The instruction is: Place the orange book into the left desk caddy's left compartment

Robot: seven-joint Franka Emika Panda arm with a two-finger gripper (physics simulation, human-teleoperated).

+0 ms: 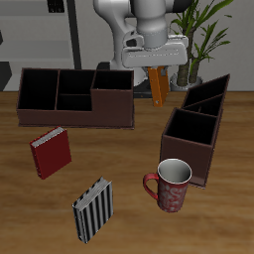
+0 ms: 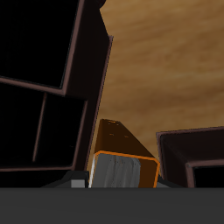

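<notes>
The wooden tabletop (image 1: pixel 20 213) carries two dark brown caddies. The one seen broadside (image 1: pixel 77 96) stands far back; the right desk caddy (image 1: pixel 198 127) stands slanted, its tall box section nearest the front edge and its left compartment (image 1: pixel 210 92) at the far end. Between the two caddies the claw (image 1: pixel 158 71) hangs above the tabletop, clamped on the orange book (image 1: pixel 159 86), which points downward, clear of both caddies. In the wrist view the book (image 2: pixel 121 157) hangs between both caddy walls. Nearer the front lie a red book (image 1: pixel 51 152), a grey-striped book (image 1: pixel 93 209) and a red patterned mug (image 1: pixel 172 185), the mug just beside the right caddy's tall section.
</notes>
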